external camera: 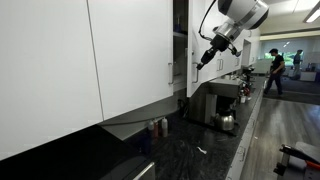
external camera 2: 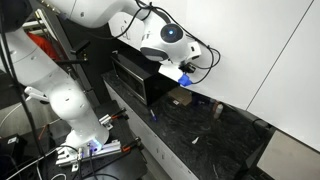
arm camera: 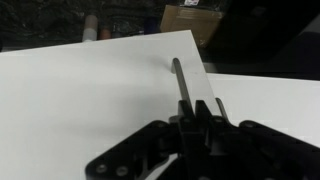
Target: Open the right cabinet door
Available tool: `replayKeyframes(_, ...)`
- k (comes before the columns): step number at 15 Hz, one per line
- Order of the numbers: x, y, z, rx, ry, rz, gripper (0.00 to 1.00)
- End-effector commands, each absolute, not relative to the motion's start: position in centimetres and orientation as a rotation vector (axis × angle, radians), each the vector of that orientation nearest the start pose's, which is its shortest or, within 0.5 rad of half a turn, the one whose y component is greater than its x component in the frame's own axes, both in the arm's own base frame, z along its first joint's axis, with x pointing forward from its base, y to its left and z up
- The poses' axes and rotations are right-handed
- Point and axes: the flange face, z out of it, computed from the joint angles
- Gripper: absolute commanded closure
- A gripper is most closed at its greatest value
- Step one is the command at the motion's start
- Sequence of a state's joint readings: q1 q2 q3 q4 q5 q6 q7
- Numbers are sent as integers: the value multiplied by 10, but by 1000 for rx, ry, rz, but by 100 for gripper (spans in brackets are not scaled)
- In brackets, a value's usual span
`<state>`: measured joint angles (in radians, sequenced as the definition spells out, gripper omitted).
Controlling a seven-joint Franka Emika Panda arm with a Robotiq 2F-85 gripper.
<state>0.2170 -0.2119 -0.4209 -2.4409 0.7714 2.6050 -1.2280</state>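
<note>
In the wrist view the right cabinet door (arm camera: 90, 100) fills the picture as a flat glossy white panel. Its slim silver bar handle (arm camera: 183, 82) runs down to my gripper (arm camera: 200, 108). The black fingers are pressed together right at the handle's near end and look shut on it. In an exterior view the gripper (external camera: 203, 58) hangs beside the door (external camera: 188, 50), which is seen edge-on and swung out from a dark cabinet opening. From the opposite side, the gripper (external camera 2: 184, 73) sits below the white wrist, and the door itself is hard to pick out.
A wider white door (external camera: 130, 50) with its own handle (external camera: 169, 72) is beside the opening. Below is a dark stone counter (external camera: 190, 150) with a coffee machine (external camera: 225, 100), a kettle (external camera: 228, 122) and small bottles (external camera: 155, 127). A person (external camera: 273, 70) stands far down the room.
</note>
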Motion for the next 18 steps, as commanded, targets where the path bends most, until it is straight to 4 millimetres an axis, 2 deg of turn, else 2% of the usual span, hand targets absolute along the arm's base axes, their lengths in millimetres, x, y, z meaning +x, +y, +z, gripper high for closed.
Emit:
replayKeyframes(1, 450, -137, 424, -2631, -583, -916, 97)
replayKeyframes(11, 427, -179, 423, -2558, -642, -884, 97)
replayKeyframes(18, 419, -192, 422, -2543, -640, -876, 97)
